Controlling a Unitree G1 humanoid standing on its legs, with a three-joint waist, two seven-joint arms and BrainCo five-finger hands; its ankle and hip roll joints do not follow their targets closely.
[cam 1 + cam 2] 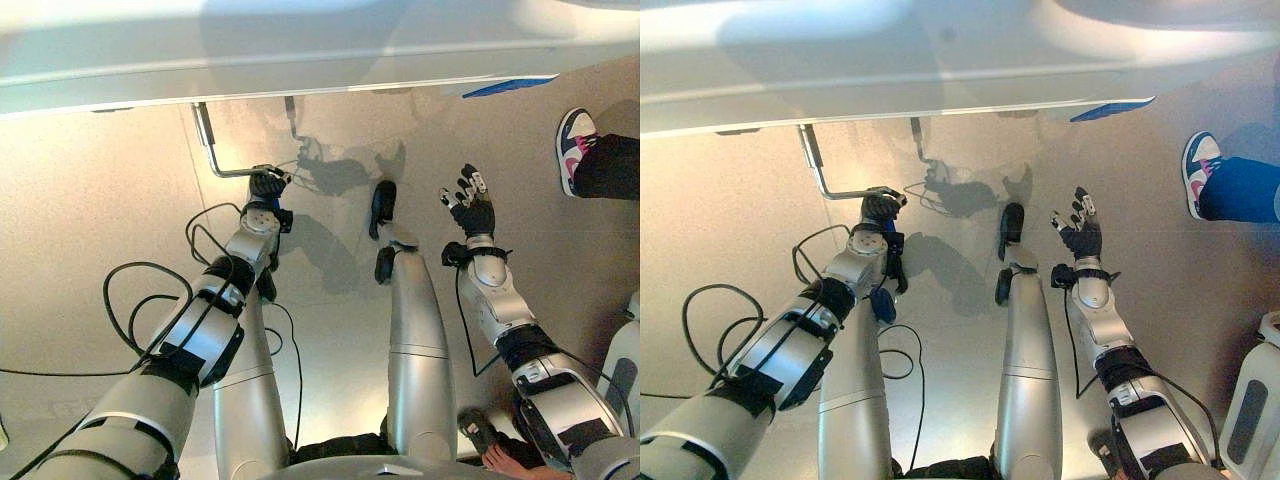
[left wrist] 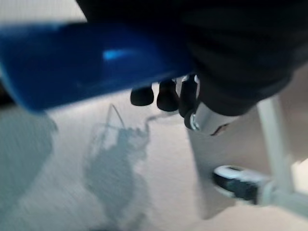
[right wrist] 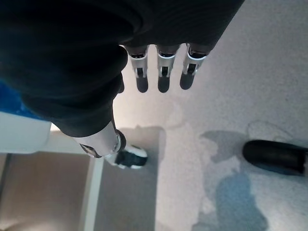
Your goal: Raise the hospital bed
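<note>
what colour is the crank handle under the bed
Silver-grey metal, clearest in the left eye view: the crank handle hangs below the bed's edge.

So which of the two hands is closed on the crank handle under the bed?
The left hand: its fingers are curled round the end of the crank handle. The right hand hangs apart over the floor, fingers spread and holding nothing.
</note>
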